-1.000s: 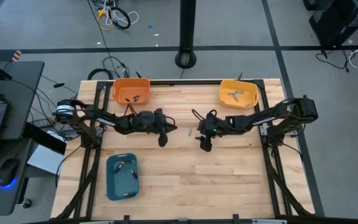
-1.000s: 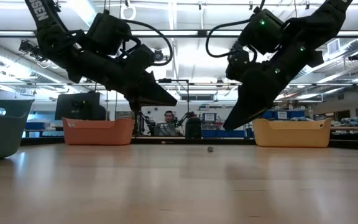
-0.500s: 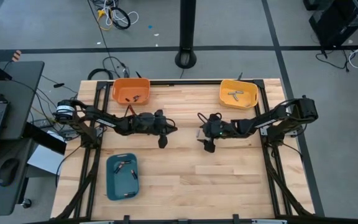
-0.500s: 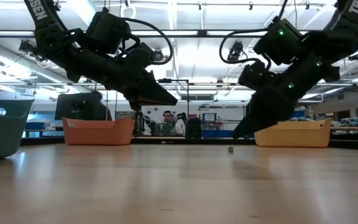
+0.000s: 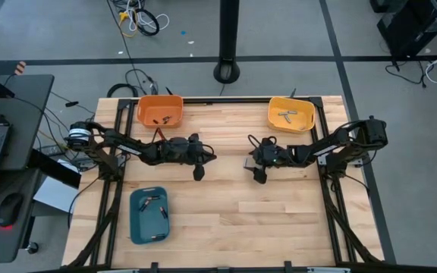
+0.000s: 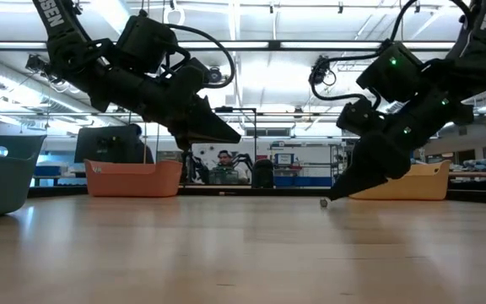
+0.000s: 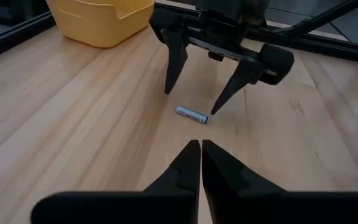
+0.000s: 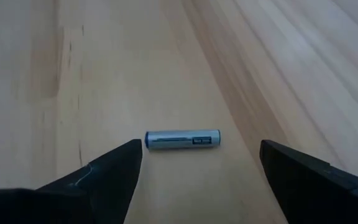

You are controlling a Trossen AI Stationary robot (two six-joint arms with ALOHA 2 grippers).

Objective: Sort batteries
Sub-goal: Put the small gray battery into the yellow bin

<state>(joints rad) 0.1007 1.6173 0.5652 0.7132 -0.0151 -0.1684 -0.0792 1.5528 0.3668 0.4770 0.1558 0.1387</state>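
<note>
One small silvery-blue battery (image 8: pixel 182 139) lies on its side on the bare wood, also visible in the left wrist view (image 7: pixel 192 114) and as a speck in the low view (image 6: pixel 324 203). My right gripper (image 8: pixel 201 153) is open and low over the table. Its two fingers stand on either side of the battery without touching it (image 7: pixel 191 99), right of the table's middle (image 5: pixel 256 170). My left gripper (image 5: pixel 198 173) is shut on nothing and hangs above the table left of the middle (image 6: pixel 226 135), pointing toward the right gripper.
An orange tray (image 5: pixel 160 111) sits at the far left, a yellow tray (image 5: pixel 291 114) at the far right and a teal tray (image 5: pixel 149 215) at the near left, each holding a few batteries. Bare wood stretches across the near half of the table. A person sits in the room beyond.
My right gripper has moved toward the table's right edge and come down close to the wood, staying open. In the low view the battery now lies farther toward the right than a second ago.
</note>
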